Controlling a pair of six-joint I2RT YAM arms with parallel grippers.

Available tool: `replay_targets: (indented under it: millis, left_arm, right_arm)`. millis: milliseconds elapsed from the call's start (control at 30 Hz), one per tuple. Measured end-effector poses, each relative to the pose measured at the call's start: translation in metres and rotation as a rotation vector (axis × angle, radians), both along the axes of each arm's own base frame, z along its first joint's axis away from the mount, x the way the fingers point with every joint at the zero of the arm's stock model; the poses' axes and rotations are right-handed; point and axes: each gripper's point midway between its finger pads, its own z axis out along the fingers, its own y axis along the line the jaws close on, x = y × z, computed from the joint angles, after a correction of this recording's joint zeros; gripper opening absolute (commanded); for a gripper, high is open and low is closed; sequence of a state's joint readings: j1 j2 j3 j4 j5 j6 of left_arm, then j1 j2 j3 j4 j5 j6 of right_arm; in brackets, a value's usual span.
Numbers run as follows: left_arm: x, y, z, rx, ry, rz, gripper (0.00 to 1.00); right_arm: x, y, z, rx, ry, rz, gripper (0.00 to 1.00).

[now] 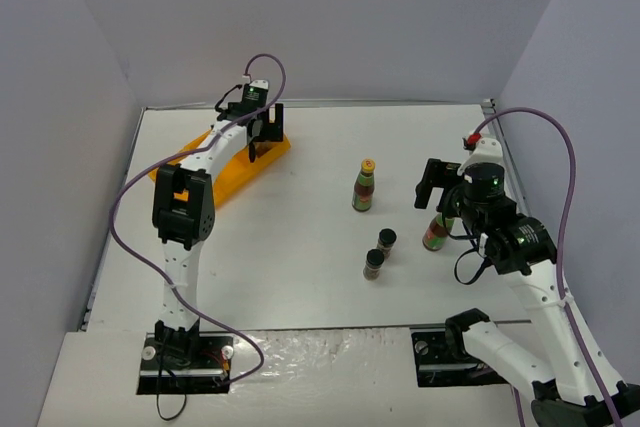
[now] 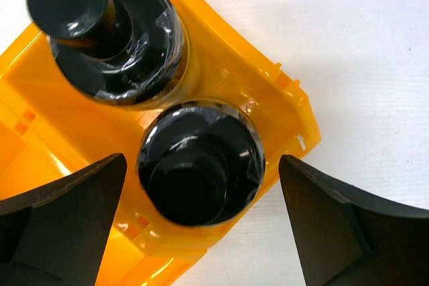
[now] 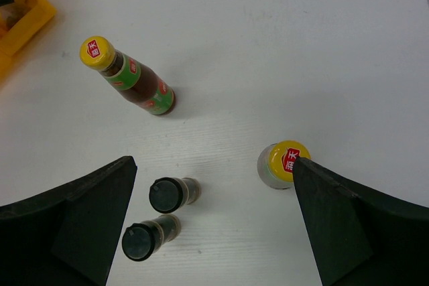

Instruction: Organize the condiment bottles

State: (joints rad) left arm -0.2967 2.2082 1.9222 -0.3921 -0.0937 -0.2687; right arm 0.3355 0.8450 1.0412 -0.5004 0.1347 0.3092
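Observation:
Two wide black-lidded jars [image 2: 200, 161] [image 2: 114, 31] stand in the end of the orange tray [image 2: 268, 92]. My left gripper [image 2: 201, 232] hangs open above the nearer jar, holding nothing; it also shows in the top view [image 1: 262, 132]. One yellow-capped sauce bottle [image 1: 364, 186] [image 3: 131, 77] stands mid-table. The other sauce bottle [image 1: 437, 232] [image 3: 285, 164] stands below my open right gripper [image 3: 211, 226] [image 1: 440, 187], beside its right finger. Two tiny black-capped spice jars [image 1: 386, 242] [image 1: 373, 265] stand side by side; in the right wrist view [image 3: 171, 193] [image 3: 147, 238] they are near the left finger.
The orange tray [image 1: 235, 172] lies diagonally at the back left of the white table, partly under the left arm. Grey walls close the table at the back and both sides. A purple cable [image 1: 560, 147] loops over the right arm.

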Motion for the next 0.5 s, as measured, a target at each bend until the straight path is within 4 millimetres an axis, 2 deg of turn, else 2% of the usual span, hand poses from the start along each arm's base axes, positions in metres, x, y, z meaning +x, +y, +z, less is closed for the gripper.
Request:
replay_targets:
  millis: [133,267,367,500]
  left_arm:
    - [-0.011,-0.002,0.017,0.001,-0.010,-0.008,0.95]
    - [-0.032,-0.016,0.052,0.009,-0.051,-0.029,0.95]
    - [-0.058,-0.039,0.086,0.009,-0.101,-0.072,0.95]
    - [-0.113,-0.073,0.114,0.002,-0.126,-0.149,0.95]
  right_arm:
    - [-0.001,-0.001,0.002,0.002,-0.006,-0.001,1.00]
    - [-0.003,-0.002,0.003,0.001,-0.010,-0.005,1.00]
    - [-0.003,-0.003,0.004,0.002,-0.015,-0.007,1.00]
    - [-0.004,-0.002,0.004,0.007,-0.014,-0.011,1.00]
